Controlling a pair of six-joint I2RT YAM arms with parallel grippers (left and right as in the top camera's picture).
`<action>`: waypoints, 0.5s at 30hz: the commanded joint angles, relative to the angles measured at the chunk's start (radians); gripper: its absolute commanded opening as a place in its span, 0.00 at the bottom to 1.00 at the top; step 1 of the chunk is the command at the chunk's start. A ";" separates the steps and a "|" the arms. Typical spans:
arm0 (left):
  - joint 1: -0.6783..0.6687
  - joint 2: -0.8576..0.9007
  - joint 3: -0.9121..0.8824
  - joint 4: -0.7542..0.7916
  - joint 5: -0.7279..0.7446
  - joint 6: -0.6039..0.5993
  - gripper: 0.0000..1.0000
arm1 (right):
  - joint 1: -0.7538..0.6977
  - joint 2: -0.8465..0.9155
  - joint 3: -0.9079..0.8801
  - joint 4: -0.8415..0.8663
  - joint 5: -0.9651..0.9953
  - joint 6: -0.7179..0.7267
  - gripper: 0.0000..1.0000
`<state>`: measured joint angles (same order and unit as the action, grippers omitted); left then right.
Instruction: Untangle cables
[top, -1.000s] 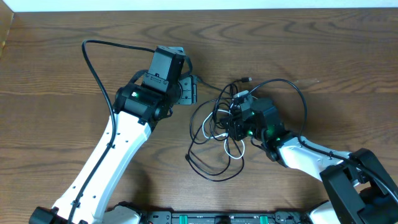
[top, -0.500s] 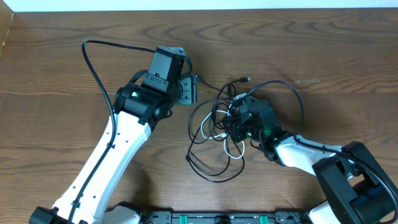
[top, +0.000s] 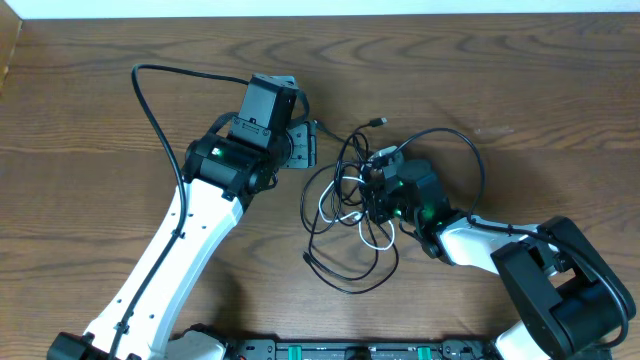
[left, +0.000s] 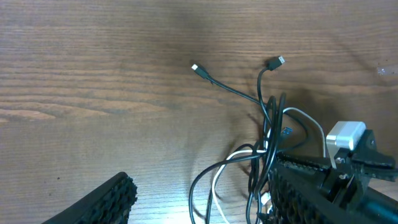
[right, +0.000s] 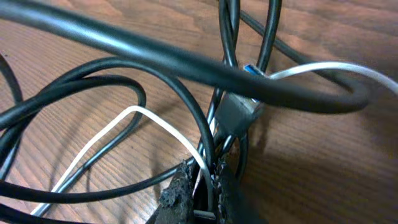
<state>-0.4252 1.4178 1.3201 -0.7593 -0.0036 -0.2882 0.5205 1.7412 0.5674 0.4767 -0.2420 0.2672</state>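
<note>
The cables lie as a tangle of thin black loops and one white cord at the table's middle. My right gripper is low in the tangle's right side. In the right wrist view this gripper is shut on the white cord and a black strand beside it. A silver plug hangs just ahead of the jaws. My left gripper hovers at the tangle's upper left. Seen from the left wrist, that gripper is open, with loops on the table below it. Two plug ends point away.
The left arm's own thick black cable arcs over the table's upper left. One loose plug end sticks up above the tangle. A long black loop swings out to the right of my right gripper. The table's far edge runs along the top.
My right gripper has closed on the white and black strands. The tangle has shifted slightly up and left, and the upper plug end has moved left. The left arm has not moved.
</note>
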 joint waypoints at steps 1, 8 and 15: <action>0.006 0.007 0.019 -0.003 0.004 -0.002 0.70 | 0.003 -0.038 0.005 0.014 -0.005 0.010 0.01; 0.006 0.007 0.019 0.021 0.205 -0.002 0.70 | 0.004 -0.227 0.005 0.014 -0.026 0.016 0.01; 0.006 0.007 0.019 0.035 0.258 -0.002 0.70 | 0.004 -0.422 0.005 -0.042 -0.048 0.012 0.01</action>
<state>-0.4252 1.4178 1.3201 -0.7280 0.2092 -0.2886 0.5205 1.3724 0.5674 0.4610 -0.2764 0.2775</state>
